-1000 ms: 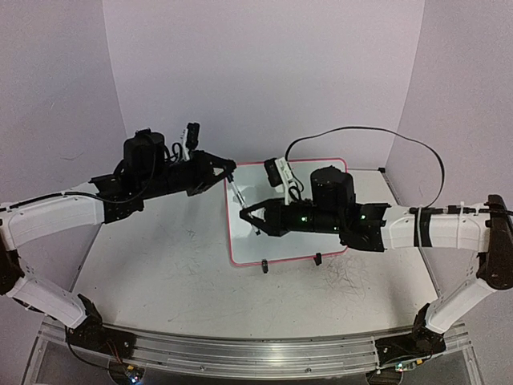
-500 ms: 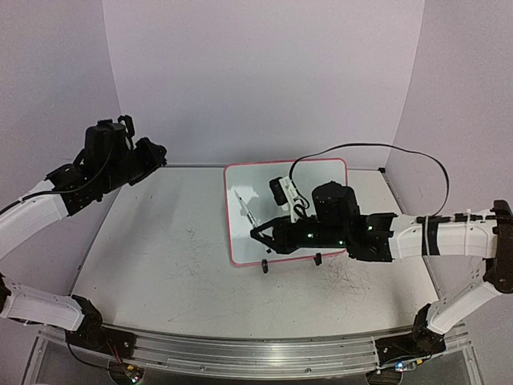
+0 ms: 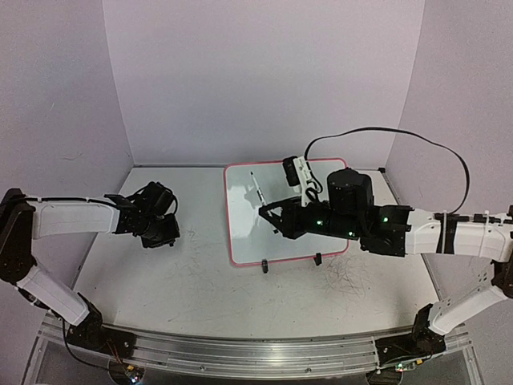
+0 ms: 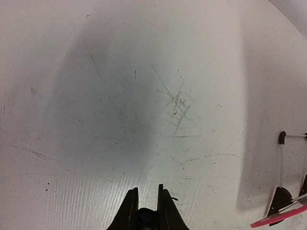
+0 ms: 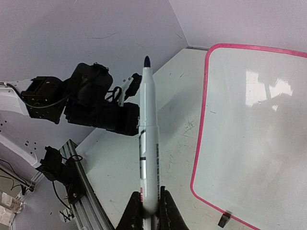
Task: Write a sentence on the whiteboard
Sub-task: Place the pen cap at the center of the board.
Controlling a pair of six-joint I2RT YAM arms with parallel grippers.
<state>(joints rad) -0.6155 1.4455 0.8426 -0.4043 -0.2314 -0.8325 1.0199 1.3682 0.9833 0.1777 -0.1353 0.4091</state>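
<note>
Over the left half of the whiteboard, the right gripper is clenched on the lower barrel of a white pen. The right wrist view shows the pen running straight out from the pinched fingers, with its bare blue tip pointing away from the board's face, not down at it. The whiteboard lies at the back middle of the table, with its pink rim and two black clip feet toward the arms. No sentence shows on it yet, so the writing looks not yet begun.

Well to the left, the left gripper hangs low over the scuffed table, apart from the board. Its fingers are pinched close on a small dark round thing, probably the pen's cap, though that cannot be told for sure.

The step in hand seems to be setting the cap down on the table with the left gripper. To write well after that, the right wrist should turn until the tip points down at the board. It should then settle near the upper left corner, just inside the rim, which leaves the whole width for one line. Contact should be light, since a hard press may slide the pen in the grip or push the board on its feet. Strokes should run left to right at an even height. The left arm had best stay clear, or press down on the rim if the board shifts.
</note>
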